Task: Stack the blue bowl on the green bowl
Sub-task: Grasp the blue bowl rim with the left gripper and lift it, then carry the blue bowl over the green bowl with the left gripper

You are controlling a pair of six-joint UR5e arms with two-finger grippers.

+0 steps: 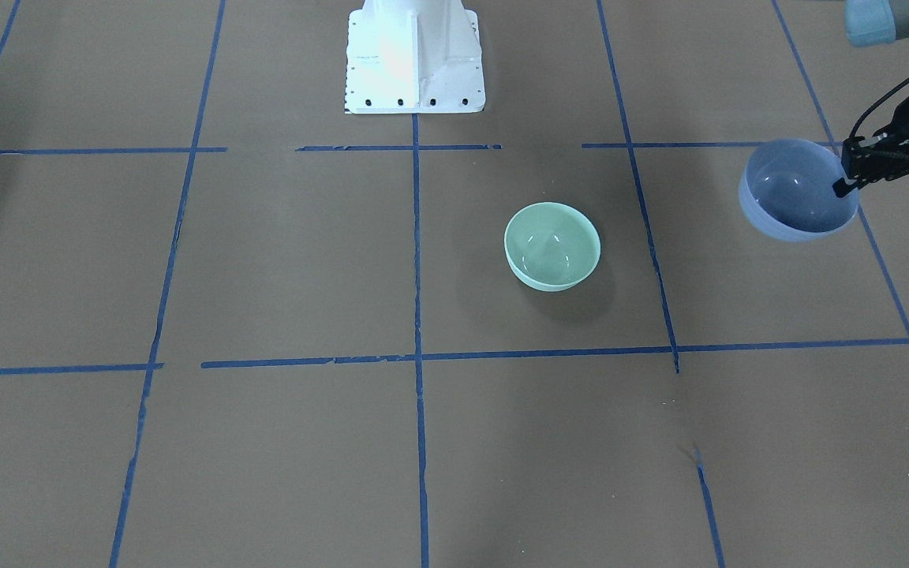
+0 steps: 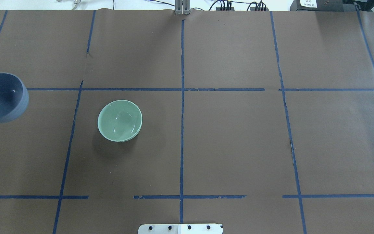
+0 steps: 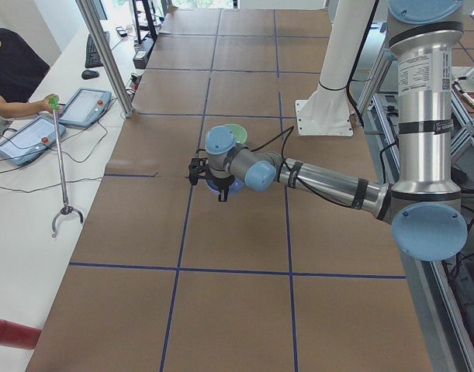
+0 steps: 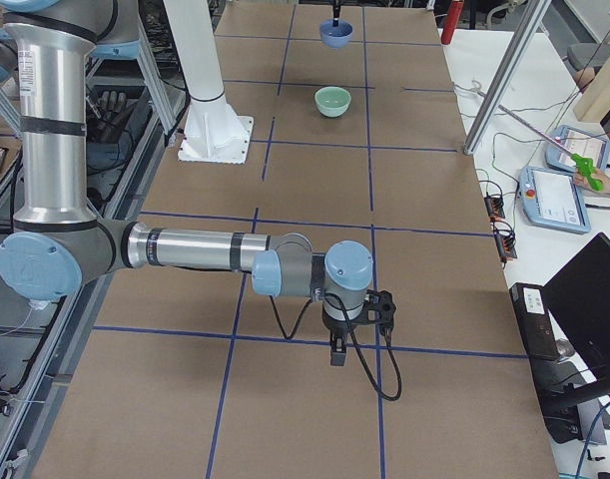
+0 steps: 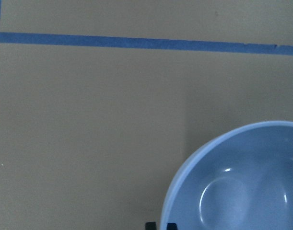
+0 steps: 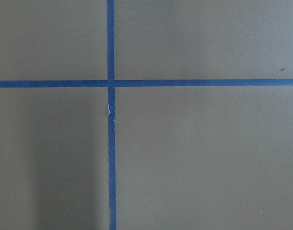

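Observation:
The blue bowl (image 1: 798, 189) hangs upright above the table in my left gripper (image 1: 845, 185), which is shut on its rim with one finger inside. It sits at the left edge of the overhead view (image 2: 0, 97) and fills the lower right of the left wrist view (image 5: 242, 182). The green bowl (image 1: 552, 246) stands upright and empty on the table (image 2: 119, 120), about one grid square from the blue bowl, towards the table's middle. My right gripper (image 4: 336, 349) hovers over bare table far from both bowls; it is open.
The brown table is marked with blue tape lines (image 2: 182, 97). The white robot base plate (image 1: 415, 71) stands at the middle of the robot's side. An operator with tablets (image 3: 81, 105) and a grabber stick (image 3: 60, 170) is on the far side.

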